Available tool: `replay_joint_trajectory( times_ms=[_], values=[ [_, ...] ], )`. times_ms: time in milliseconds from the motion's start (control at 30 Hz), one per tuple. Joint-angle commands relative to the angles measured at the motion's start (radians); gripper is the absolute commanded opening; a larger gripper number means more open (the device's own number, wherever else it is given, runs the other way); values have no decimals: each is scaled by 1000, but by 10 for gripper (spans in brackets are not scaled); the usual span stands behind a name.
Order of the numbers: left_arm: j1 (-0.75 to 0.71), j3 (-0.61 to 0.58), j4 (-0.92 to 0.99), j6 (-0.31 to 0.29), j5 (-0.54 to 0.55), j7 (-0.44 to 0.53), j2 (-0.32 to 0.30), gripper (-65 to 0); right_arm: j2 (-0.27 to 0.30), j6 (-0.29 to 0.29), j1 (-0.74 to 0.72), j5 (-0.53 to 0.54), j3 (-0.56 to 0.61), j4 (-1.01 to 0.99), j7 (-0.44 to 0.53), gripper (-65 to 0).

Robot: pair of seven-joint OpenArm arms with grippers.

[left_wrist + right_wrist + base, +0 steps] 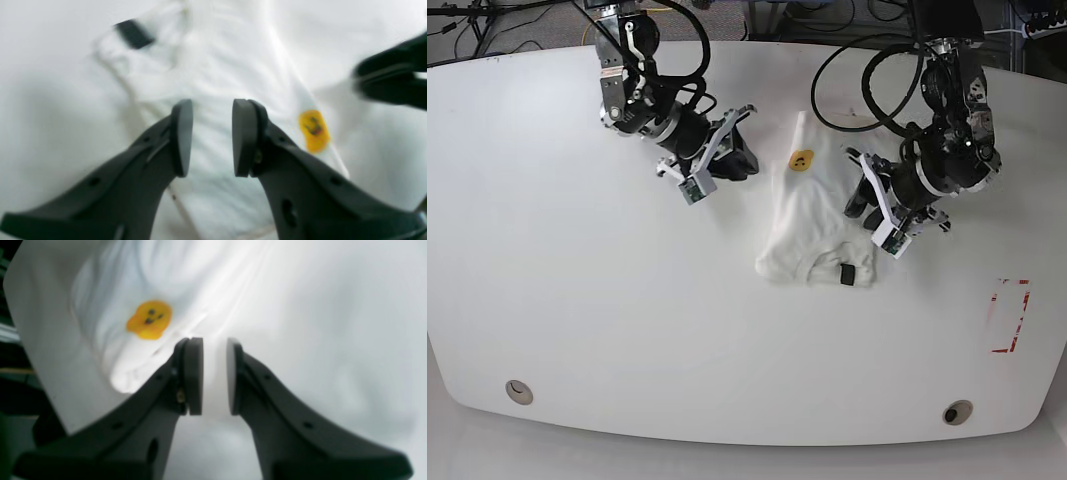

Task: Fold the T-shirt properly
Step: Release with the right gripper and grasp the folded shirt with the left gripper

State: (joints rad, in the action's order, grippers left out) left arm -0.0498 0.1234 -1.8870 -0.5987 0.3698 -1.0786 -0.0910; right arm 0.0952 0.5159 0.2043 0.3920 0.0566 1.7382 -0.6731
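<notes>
The white T-shirt (812,215) lies partly folded at the table's middle, with its orange smiley face (800,159) near the far edge and a black tag (848,274) at the near edge. In the left wrist view my left gripper (211,136) hovers open above the T-shirt (227,60), nothing between its pads; the smiley face (314,131) lies to its right and the tag (134,33) at upper left. My left gripper (859,190) is at the shirt's right side. My right gripper (745,145) stands just left of the shirt. Its pads (195,373) are narrowly apart, open, beside the smiley face (149,319).
The white table (577,300) has a red-outlined mark (1010,315) at the right and round holes (518,391) near the front edge. Cables hang at the back. The table's edge (36,373) shows at the left of the right wrist view, dark beyond it.
</notes>
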Motion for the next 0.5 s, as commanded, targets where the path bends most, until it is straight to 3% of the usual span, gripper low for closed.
replay_joint_trajectory(
  times_ms=[0,267,467],
  values=[
    [26,-1,-18,62,16,25,26,-474,27,2,-22,12,-36,44,-1,-541],
    [17,-43,-13,211,11,176,40,-474,47,11,-53,11,-116,70,-58,-541],
    [-29,-196,-12,412,-101,308,40,-474,48,13,-52,12,-163,72,-60,-541]
  ],
)
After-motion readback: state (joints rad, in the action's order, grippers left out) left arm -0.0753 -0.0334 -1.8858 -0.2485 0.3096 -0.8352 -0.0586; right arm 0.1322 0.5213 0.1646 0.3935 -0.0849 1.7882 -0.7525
